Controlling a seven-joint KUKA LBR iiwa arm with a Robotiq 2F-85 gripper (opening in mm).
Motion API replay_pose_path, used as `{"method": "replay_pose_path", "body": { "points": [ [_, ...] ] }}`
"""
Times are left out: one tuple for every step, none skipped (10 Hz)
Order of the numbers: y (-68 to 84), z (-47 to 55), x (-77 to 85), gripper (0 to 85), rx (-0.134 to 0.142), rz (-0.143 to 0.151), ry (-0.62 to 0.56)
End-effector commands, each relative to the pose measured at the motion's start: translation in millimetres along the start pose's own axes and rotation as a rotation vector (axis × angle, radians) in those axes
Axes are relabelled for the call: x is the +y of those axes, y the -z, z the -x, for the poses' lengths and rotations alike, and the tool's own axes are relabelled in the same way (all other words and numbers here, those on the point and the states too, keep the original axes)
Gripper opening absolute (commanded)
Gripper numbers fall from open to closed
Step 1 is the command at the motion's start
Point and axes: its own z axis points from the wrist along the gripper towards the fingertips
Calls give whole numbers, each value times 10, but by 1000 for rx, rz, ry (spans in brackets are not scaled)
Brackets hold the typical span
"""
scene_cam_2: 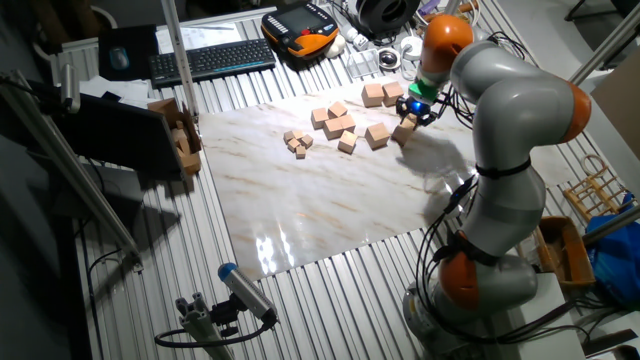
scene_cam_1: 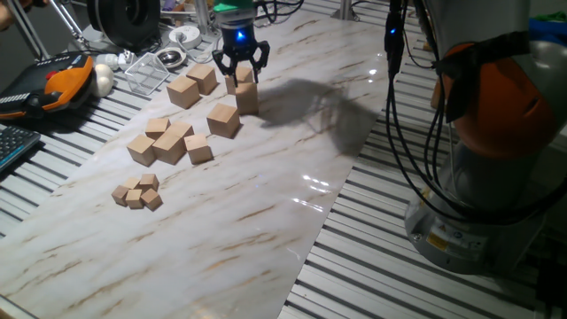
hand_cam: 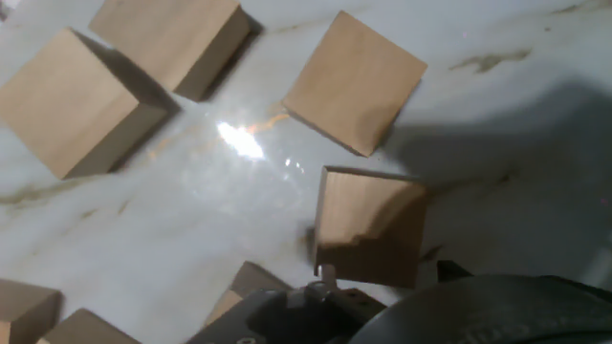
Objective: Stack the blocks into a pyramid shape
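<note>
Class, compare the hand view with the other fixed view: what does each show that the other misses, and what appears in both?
Only the hand view shows the wood grain on the block under the claw. Only the other fixed view shows the whole arm, the keyboard, the tiny cubes and the claw from outside. Both show large blocks lying on the marble table.
</note>
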Motion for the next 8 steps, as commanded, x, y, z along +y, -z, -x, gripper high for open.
{"method": "replay_pose_path", "body": {
  "points": [
    [-3, 14, -6, 680, -3, 7, -11],
    [-10, 26, -11, 680, -11, 13, -17],
    [-18, 29, -13, 680, -20, 25, -24],
    [-30, 31, -7, 680, -33, 34, -33],
    [-52, 40, 1, 680, -44, 44, -47],
    [-82, 56, -1, 680, -52, 45, -54],
    [-108, 80, -10, 680, -53, 44, -57],
    [-160, 111, -15, 680, -60, 45, -59]
  ]
}}
